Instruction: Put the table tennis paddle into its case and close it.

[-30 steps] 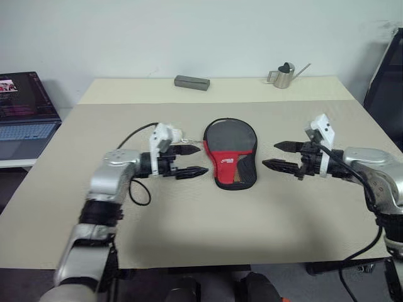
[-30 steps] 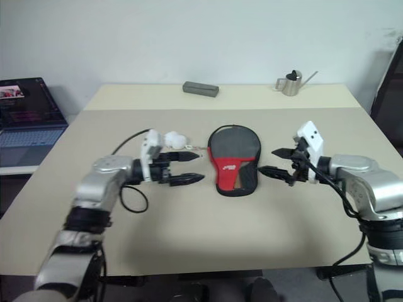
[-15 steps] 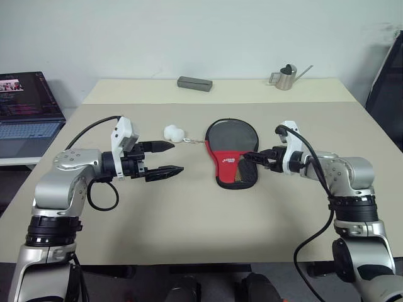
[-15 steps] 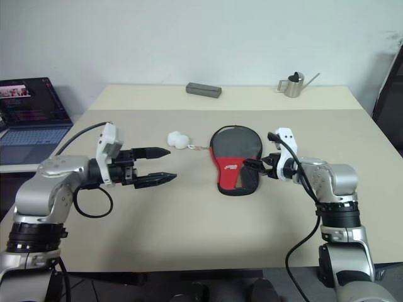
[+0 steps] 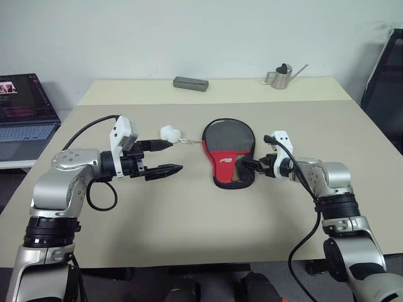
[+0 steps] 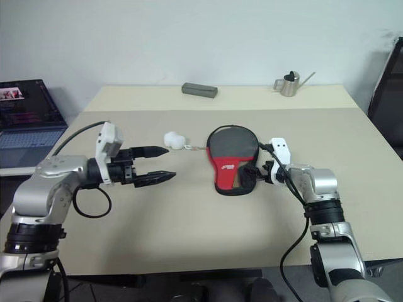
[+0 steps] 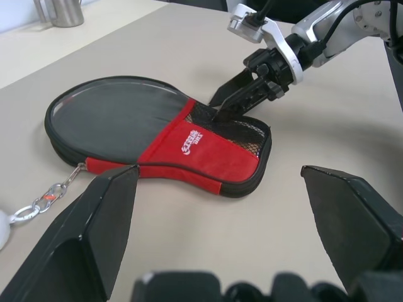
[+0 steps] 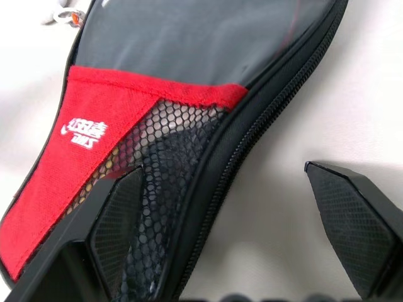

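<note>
Two claws: both released, neither grasping anything; the left gripper [image 5: 169, 157] hangs spread at centre left of the head view, well apart from the case, while the right gripper [image 5: 247, 167] has one fingertip over the mesh at the case's narrow end and the other off its edge above the table.
Progress: the job looks nearly finished, by this judgement; through the clear panel and the mesh a dark round blade and a light handle appear to sit inside the case [image 5: 228, 151].
Paddle: the table tennis paddle [image 8: 208, 38] shows as a black face behind the clear window and a light handle behind the mesh in the right wrist view.
Zip: whether it is fully drawn shut cannot be told; the edging visible along the near side looks closed, so at most a check or a last pull remains.
Case: paddle-shaped black pouch lying flat at centre frame on the table [image 5: 189, 214], red logo panel across its neck.
Charm: the white fluffy ball [image 5: 169, 133] lies just left of the case, chained to it.
</note>
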Available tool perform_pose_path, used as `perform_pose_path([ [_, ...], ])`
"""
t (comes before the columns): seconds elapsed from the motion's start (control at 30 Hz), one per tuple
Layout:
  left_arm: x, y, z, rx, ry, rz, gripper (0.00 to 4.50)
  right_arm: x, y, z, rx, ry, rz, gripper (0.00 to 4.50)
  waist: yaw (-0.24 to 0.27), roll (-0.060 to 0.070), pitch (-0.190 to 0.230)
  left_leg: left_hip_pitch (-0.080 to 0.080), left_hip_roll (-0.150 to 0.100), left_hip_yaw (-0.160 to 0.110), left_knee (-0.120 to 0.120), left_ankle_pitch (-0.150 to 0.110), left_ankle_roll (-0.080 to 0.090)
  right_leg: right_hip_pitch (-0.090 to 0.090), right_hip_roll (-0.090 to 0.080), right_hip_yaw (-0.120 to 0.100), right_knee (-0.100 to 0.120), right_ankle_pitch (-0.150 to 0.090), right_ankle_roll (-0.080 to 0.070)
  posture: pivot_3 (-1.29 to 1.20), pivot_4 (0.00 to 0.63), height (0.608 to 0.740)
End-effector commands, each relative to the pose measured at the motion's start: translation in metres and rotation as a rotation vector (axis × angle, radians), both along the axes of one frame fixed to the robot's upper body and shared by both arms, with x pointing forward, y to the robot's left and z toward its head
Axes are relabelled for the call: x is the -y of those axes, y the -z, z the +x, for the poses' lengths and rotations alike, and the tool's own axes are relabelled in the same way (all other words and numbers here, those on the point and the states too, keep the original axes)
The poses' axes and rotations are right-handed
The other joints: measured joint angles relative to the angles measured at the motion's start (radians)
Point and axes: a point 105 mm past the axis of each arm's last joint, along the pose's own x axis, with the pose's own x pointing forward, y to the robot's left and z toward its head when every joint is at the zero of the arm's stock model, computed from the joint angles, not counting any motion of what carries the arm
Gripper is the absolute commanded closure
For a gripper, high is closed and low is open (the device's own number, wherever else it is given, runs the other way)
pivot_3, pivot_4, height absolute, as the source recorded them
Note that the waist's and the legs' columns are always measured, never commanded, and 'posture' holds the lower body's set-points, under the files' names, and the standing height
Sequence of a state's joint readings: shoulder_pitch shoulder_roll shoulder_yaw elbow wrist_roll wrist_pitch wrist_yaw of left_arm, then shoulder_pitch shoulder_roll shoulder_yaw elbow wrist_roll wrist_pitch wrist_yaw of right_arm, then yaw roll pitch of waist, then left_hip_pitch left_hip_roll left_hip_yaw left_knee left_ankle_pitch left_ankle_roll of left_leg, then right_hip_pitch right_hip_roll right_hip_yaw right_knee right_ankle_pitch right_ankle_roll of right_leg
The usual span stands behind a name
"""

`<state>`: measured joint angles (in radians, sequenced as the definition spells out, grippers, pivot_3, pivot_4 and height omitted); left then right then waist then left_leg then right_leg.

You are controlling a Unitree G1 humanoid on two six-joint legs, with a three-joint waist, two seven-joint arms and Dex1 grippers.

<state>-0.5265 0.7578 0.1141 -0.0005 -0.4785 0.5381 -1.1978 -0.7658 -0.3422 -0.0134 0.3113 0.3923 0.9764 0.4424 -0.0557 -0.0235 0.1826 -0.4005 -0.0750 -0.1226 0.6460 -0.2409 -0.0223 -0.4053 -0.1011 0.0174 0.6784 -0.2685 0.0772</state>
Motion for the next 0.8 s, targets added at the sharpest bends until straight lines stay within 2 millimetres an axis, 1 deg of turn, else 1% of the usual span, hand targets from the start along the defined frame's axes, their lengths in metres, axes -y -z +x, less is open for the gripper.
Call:
perform_pose_path([
  [0.03, 0.0, -0.014, 0.0, 0.055, 0.004, -0.006, 0.0, -0.012, -0.011, 0.006, 0.06, -0.031, 0.0, 0.02, -0.002, 0.0, 0.0, 0.0, 0.0, 0.0, 0.0, 0.0, 0.0, 0.0, 0.0, 0.0, 0.0, 0.0, 0.0, 0.0, 0.15, 0.74],
  [0.17, -0.001, -0.014, 0.001, 0.054, 0.002, -0.006, 0.0, -0.021, -0.006, 0.008, 0.06, -0.045, -0.013, 0.02, -0.004, 0.0, 0.0, 0.001, 0.0, 0.0, 0.0, 0.0, 0.0, 0.0, 0.001, 0.0, 0.001, 0.0, 0.0, 0.0, 0.15, 0.74],
  [0.3, -0.001, -0.013, 0.0, 0.052, 0.002, -0.002, 0.0, -0.024, 0.0, 0.009, 0.034, -0.041, -0.011, 0.02, -0.004, 0.0, 0.0, 0.001, 0.001, 0.0, 0.0, 0.0, 0.0, 0.0, 0.001, 0.001, 0.001, 0.0, 0.0, 0.0, 0.15, 0.74],
  [0.33, -0.002, -0.012, 0.0, 0.05, 0.002, 0.001, 0.0, -0.023, 0.001, 0.01, 0.016, -0.029, -0.005, 0.19, -0.005, 0.0, 0.0, 0.001, 0.001, 0.0, 0.0, 0.0, -0.001, 0.0, 0.001, 0.001, 0.001, 0.0, 0.0, 0.0, 0.15, 0.74],
  [0.43, -0.005, -0.009, -0.003, 0.037, -0.001, 0.015, 0.0, -0.02, 0.004, 0.011, -0.029, 0.001, 0.023, 0.92, -0.005, 0.0, 0.0, 0.002, 0.001, 0.0, 0.0, 0.0, -0.001, 0.0, 0.002, 0.001, 0.001, 0.0, -0.001, 0.0, 0.15, 0.74],
  [0.57, -0.011, 0.003, -0.011, -0.003, -0.005, 0.042, 0.0, -0.021, 0.005, 0.008, -0.089, 0.026, 0.079, 2.35, -0.008, 0.0, 0.0, 0.002, 0.002, 0.0, -0.001, 0.0, -0.001, 0.0, 0.003, 0.001, 0.001, 0.0, -0.001, 0.0, 0.15, 0.74],
  [0.77, -0.011, 0.023, -0.028, -0.077, 0.012, 0.055, 0.0, -0.029, 0.003, 0.001, -0.118, 0.022, 0.104, 4.39, -0.005, 0.0, 0.0, 0.001, 0.002, 0.0, -0.001, 0.0, -0.001, 0.0, 0.003, 0.001, 0.0, 0.0, -0.002, 0.0, 0.15, 0.74],
  [0.8, -0.01, 0.026, -0.032, -0.09, 0.018, 0.057, 0.0, -0.031, 0.004, 0.0, -0.122, 0.021, 0.108, 4.48, -0.005, 0.0, 0.0, 0.001, 0.002, 0.0, -0.001, 0.0, -0.001, 0.0, 0.003, 0.001, 0.0, 0.0, -0.002, 0.0, 0.15, 0.74],
])
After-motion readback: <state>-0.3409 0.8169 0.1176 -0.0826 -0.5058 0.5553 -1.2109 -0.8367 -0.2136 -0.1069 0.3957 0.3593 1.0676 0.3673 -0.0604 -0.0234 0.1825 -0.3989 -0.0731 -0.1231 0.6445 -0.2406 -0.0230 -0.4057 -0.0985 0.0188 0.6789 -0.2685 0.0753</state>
